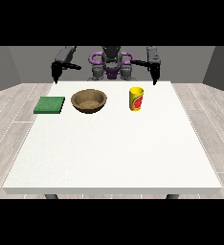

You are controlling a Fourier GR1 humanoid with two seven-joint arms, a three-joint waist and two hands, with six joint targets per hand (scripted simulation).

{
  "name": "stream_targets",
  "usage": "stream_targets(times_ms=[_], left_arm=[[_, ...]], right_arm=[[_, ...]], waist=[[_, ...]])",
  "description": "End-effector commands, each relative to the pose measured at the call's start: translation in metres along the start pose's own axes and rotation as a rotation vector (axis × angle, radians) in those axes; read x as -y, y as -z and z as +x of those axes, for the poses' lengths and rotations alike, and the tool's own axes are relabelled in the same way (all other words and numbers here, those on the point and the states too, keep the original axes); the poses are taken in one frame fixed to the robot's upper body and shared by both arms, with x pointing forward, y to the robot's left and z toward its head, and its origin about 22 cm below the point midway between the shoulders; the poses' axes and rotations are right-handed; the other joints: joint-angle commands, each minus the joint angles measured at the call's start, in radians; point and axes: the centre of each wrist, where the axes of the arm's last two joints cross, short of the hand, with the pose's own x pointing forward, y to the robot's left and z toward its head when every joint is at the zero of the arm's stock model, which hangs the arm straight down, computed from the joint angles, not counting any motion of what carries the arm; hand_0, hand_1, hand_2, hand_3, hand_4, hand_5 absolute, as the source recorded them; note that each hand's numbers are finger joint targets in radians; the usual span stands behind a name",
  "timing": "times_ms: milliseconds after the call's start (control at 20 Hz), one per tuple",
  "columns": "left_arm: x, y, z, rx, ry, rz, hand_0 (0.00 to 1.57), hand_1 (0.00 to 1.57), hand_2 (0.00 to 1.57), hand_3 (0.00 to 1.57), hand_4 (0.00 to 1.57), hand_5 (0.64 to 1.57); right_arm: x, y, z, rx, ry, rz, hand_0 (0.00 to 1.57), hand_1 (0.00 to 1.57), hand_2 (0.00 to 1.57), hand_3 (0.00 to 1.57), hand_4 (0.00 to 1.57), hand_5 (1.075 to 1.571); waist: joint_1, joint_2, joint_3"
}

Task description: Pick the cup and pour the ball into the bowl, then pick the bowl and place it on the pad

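I am holding both arms up at the far edge of the table (114, 153), in the upper part of the frame, touching nothing. My hand at the view's right (155, 75) is hanging above and just behind the yellow cup (136, 98); my hand at the view's left (55, 75) is hovering beyond the table's far left corner. Both are too small for me to tell whether my fingers are spread or curled.

The cup is standing upright right of centre, the brown bowl (89, 101) is sitting near it to the left, and the green pad (50, 105) is lying flat further left, apart from the bowl. I cannot see the ball; I am assuming it is inside the cup.

The risks I am weighing: knocking the tall, narrow cup over while closing around it, which would let the ball roll away; tipping it short of the bowl's rim; and dragging the shallow bowl across the pad's edge.
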Motion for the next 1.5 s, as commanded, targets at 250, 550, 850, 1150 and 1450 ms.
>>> stream_targets(times_ms=[250, 550, 850, 1150, 1450], left_arm=[[0.001, 0.003, -0.052, 0.002, 0.051, 0.043, 0.0, 0.0, 0.0, 0.0, 0.0, 1.246], [0.029, 0.006, -0.067, 0.048, 0.042, 0.09, 0.0, 0.0, 0.0, 0.0, 0.0, 1.276], [0.016, 0.011, -0.08, 0.057, 0.021, 0.077, 0.0, 0.0, 0.0, 0.0, 0.0, 1.245], [-0.003, 0.01, -0.085, 0.101, 0.374, 0.127, 1.29, 1.29, 1.57, 1.57, 0.79, 1.524], [0.014, 0.016, -0.093, 0.089, 0.445, 0.199, 1.33, 1.33, 1.57, 1.57, 0.86, 1.509]], right_arm=[[0.02, 0.009, -0.005, 0.007, 0.025, 0.012, 0.0, 0.0, 0.0, 0.0, 0.0, 1.563], [0.044, 0.013, -0.009, 0.05, 0.032, 0.034, 0.0, 0.0, 0.0, 0.0, 0.0, 1.559], [0.071, 0.02, -0.005, 0.059, 0.004, -0.014, 0.0, 0.0, 0.0, 0.0, 0.0, 1.558], [0.063, 0.033, 0.002, 0.092, 0.034, 0.03, 0.0, 0.0, 0.0, 0.0, 0.0, 1.562], [0.09, 0.038, 0.024, 0.13, 0.013, 0.065, 0.0, 0.0, 0.0, 0.0, 0.0, 1.557]], waist=[[-0.041, 0.005, -0.0002], [-0.064, 0.073, -0.0002], [-0.041, 0.1, -0.0002], [-0.094, 0.126, 0.0015], [-0.16, 0.163, -0.0002]])
